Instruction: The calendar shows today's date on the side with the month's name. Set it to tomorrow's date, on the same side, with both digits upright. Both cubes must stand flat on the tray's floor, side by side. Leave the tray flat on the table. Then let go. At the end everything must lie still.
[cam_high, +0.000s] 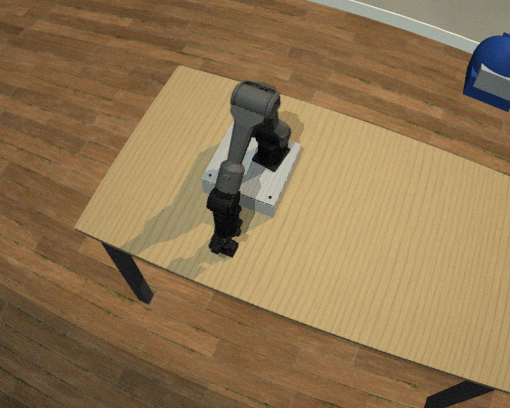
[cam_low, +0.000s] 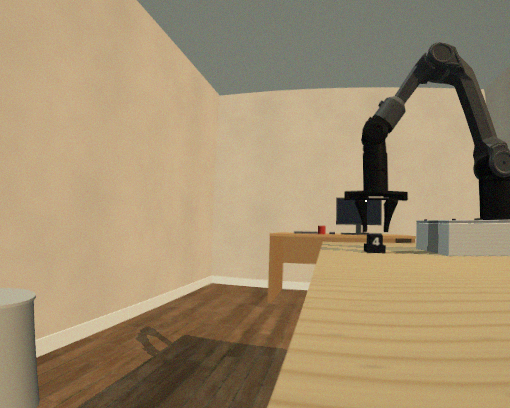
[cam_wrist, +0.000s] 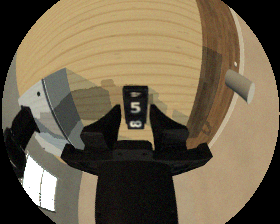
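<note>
One dark calendar cube (cam_low: 375, 243) stands flat on the bare table top, with a white 4 on the side that faces the exterior view. In the wrist view the cube (cam_wrist: 135, 105) shows a white 5 on its top face. My gripper (cam_low: 376, 228) points straight down just above the cube, fingers open on either side of it and not touching it. In the top view my gripper (cam_high: 223, 246) hides the cube. In the wrist view my fingers frame the cube. No tray and no second cube are in view.
The arm's grey base block (cam_high: 252, 175) stands just behind the gripper. The table's front-left edge (cam_high: 150, 265) is close by. A blue object (cam_high: 490, 70) sits on the floor at the far right. A grey cylinder (cam_low: 17, 345) stands on the floor.
</note>
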